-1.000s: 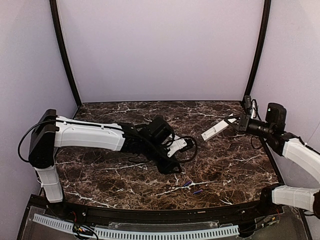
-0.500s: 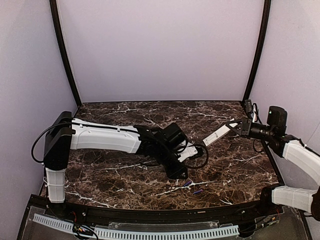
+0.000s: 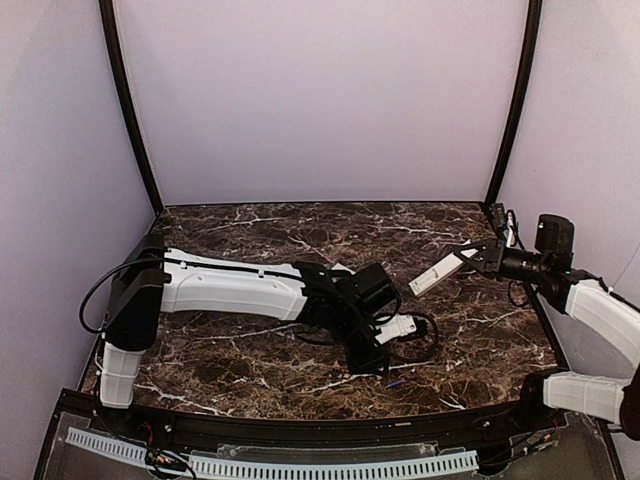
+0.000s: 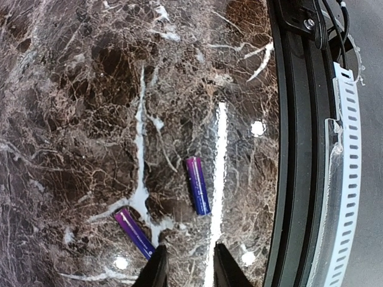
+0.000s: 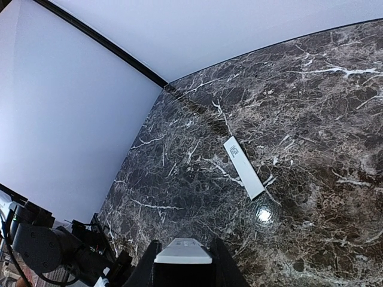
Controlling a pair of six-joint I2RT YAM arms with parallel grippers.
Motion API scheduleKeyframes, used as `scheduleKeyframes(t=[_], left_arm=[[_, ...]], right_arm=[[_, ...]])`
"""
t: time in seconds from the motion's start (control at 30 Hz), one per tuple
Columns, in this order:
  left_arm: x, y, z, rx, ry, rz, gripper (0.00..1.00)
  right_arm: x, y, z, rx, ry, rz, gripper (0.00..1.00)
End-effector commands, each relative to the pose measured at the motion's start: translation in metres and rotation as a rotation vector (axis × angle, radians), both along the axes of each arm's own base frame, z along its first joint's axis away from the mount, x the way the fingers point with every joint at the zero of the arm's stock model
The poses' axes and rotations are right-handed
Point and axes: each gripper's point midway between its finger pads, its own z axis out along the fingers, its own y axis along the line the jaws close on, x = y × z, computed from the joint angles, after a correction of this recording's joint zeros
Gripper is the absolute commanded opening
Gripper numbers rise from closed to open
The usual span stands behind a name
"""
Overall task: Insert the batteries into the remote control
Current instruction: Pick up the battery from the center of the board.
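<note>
Two batteries [image 4: 197, 185] on the table [image 4: 72, 89], remote control [image 3: 445, 272] in right hand [image 3: 472, 256].

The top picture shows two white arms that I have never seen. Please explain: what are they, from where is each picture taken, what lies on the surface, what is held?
They are two robot arms, each ending in two fingers. One camera looks down from above; one sits on each wrist. On the dark marble table lie two small purple cylindrical batteries and a short flat white piece with a printed label. The left fingers stand open near the batteries, holding nothing. The right fingers grip a slim white bar, the remote control, above the table.
</note>
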Motion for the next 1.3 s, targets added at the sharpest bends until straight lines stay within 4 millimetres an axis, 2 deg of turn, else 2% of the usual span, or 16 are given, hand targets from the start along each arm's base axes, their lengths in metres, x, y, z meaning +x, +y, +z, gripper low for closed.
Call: scheduleKeyframes(t=[0.0, 0.3, 0.33, 0.47, 0.7, 0.87, 1.03, 1.17, 1.27], left_arm=[[-0.011, 0.0, -0.005, 0.042, 0.005, -0.05, 0.25], [-0.008, -0.008, -0.007, 0.053, -0.008, -0.039, 0.22], [-0.009, -0.007, -0.01, 0.061, -0.003, -0.044, 0.23], [-0.006, -0.009, -0.01, 0.07, -0.019, -0.041, 0.25], [0.014, -0.004, -0.011, 0.1, -0.037, 0.049, 0.25], [0.034, 0.011, -0.018, 0.156, -0.061, 0.102, 0.26], [0.037, 0.018, -0.031, 0.212, -0.055, 0.109, 0.29], [0.035, 0.017, -0.037, 0.223, -0.033, 0.105, 0.31], [0.031, 0.016, -0.041, 0.226, -0.013, 0.098, 0.36]], right_arm=[[-0.001, -0.001, -0.002, -0.003, -0.012, 0.009, 0.0], [-0.002, -0.001, -0.006, -0.001, 0.001, 0.018, 0.0], [0.002, -0.009, -0.007, -0.002, 0.002, -0.011, 0.0], [0.002, -0.012, -0.01, 0.001, 0.012, -0.017, 0.0], [0.002, -0.014, -0.011, 0.004, 0.015, -0.017, 0.0], [0.002, -0.016, -0.011, 0.004, 0.015, -0.021, 0.0], [0.003, -0.018, -0.012, 0.004, 0.019, -0.026, 0.0], [0.004, -0.018, -0.012, 0.005, 0.02, -0.026, 0.0], [0.004, -0.019, -0.012, 0.003, 0.018, -0.027, 0.0]])
